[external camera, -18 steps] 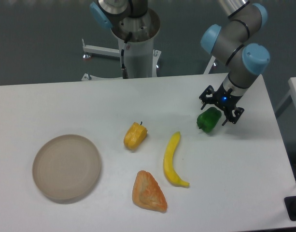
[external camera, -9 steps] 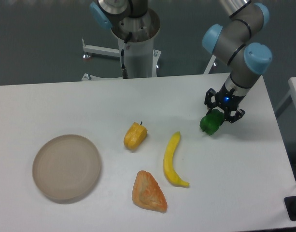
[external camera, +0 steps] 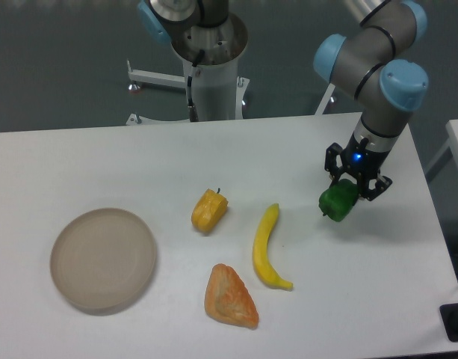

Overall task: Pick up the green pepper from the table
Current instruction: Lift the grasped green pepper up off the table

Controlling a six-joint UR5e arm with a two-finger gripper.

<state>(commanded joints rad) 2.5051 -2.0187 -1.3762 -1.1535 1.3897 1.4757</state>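
The green pepper (external camera: 338,202) is glossy and bright green, at the right of the white table (external camera: 214,157). My gripper (external camera: 355,187) reaches down from the grey and blue arm and is shut on the pepper's upper side, black fingers on either side of it. The pepper hangs tilted below the fingers, clear of the tabletop.
A yellow banana (external camera: 266,247) lies left of the pepper. A yellow-orange pepper (external camera: 209,210) sits mid-table, an orange pastry-like piece (external camera: 230,297) near the front, and a round beige plate (external camera: 103,258) at the left. The robot base (external camera: 206,67) stands behind the table.
The gripper went from open around the pepper to shut on it. Gripper and pepper have shifted right and slightly toward the front.
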